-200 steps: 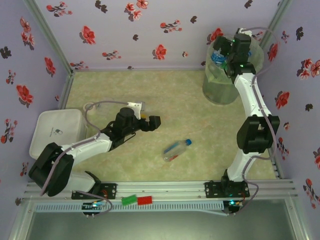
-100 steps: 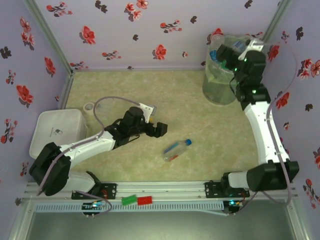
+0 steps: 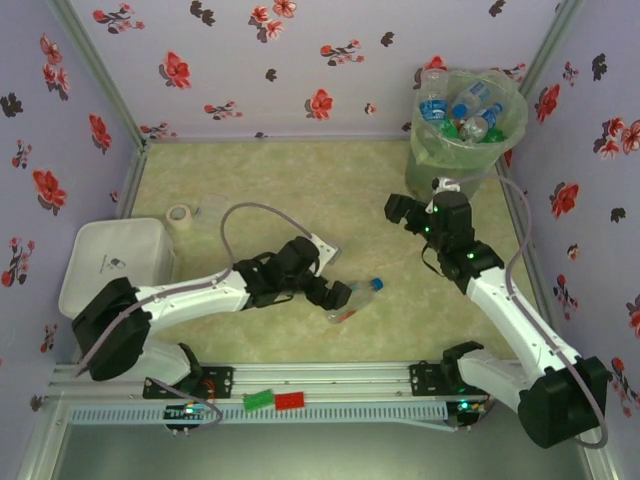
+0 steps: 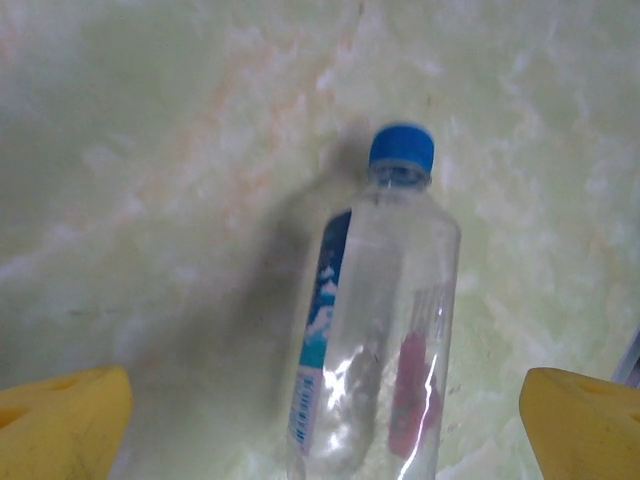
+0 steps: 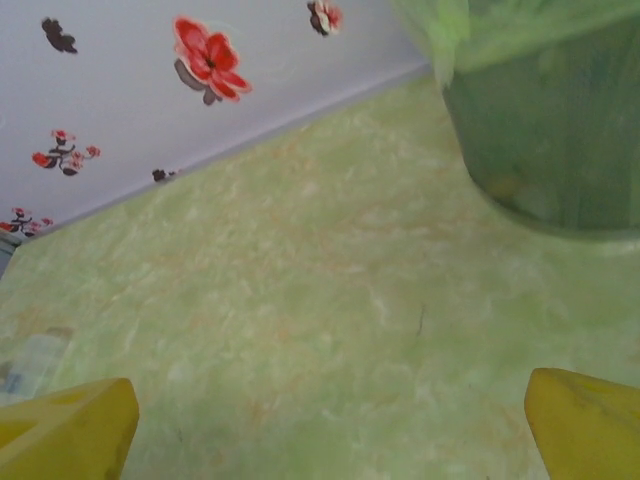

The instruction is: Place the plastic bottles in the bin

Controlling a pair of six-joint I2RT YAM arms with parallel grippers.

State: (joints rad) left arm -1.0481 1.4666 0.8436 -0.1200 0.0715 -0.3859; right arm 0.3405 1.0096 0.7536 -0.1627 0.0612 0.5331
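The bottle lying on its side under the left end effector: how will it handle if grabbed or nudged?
The bottle looks empty, so it is probably light, and its thin clear wall may dent under a squeeze. Lying on its side on the smooth table, it would likely roll if nudged. Its glossy surface might slip in the left end effector.

Glossy clear plastic bottle [image 4: 375, 330] on matt tabletop [image 4: 150, 150].

Bottle [image 4: 375, 330] clear, blue cap [image 4: 402, 148], blue label [image 4: 322, 300]; bin [image 3: 425, 165] grey-green; walls [image 3: 300, 60] lilac, red flowers; tabletop [image 3: 260, 180] pale green marbled.
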